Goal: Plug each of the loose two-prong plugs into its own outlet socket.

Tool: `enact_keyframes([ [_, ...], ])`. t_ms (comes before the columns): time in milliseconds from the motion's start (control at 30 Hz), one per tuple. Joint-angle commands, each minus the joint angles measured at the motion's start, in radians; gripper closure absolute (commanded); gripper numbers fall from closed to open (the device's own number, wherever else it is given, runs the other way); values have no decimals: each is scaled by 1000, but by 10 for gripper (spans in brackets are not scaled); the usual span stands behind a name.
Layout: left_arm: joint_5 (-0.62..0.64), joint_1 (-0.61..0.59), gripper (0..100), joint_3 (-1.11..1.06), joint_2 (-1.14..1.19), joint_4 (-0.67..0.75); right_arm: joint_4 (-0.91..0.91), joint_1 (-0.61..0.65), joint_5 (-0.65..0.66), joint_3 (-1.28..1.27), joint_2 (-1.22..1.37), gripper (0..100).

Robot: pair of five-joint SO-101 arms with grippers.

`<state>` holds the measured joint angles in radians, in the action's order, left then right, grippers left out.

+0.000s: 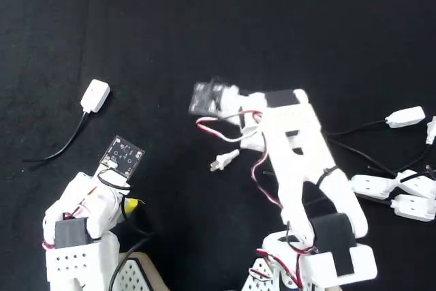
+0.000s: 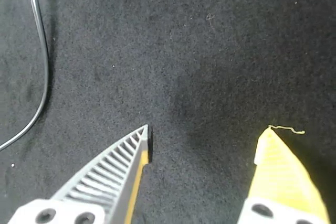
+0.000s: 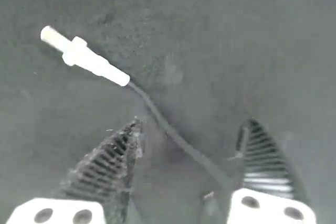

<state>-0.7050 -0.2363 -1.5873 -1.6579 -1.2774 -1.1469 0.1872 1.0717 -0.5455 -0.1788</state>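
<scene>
The right hand [image 3: 193, 125] is spread wide and empty, low over the worktop [image 3: 252, 35]. A dark cord [image 3: 160, 120] runs out between its fingers to a white plug [image 3: 84, 56] just beyond the tips, its long axis slanting across the hand's line. The plug's prongs are too blurred to make out. The outlet sockets [image 1: 373, 186] lie well to the right of this hand, partly cut off. The left hand [image 2: 207, 132], also wide, seems farther away.

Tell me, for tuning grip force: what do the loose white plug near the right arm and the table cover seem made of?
Plug: probably moulded white plastic, smooth and matte, with even, rounded edges. Table cover: seemingly black felt-like cloth, fuzzy with lint specks.
</scene>
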Motion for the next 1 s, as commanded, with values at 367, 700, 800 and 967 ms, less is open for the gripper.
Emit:
enact_keyframes([
  [367, -6, -4, 682, 2, -3, -12, -387, 74, -1100, 151, -21, 788],
  [700, -6, -4, 682, 2, -3, -29, -72, 98, -1640, 157, 173, 646],
  [800, -6, -4, 682, 4, -3, -31, -34, 72, -1771, 196, 248, 747],
  [967, -6, -4, 682, 4, -3, -31, -37, 109, -1872, 272, 343, 850],
])
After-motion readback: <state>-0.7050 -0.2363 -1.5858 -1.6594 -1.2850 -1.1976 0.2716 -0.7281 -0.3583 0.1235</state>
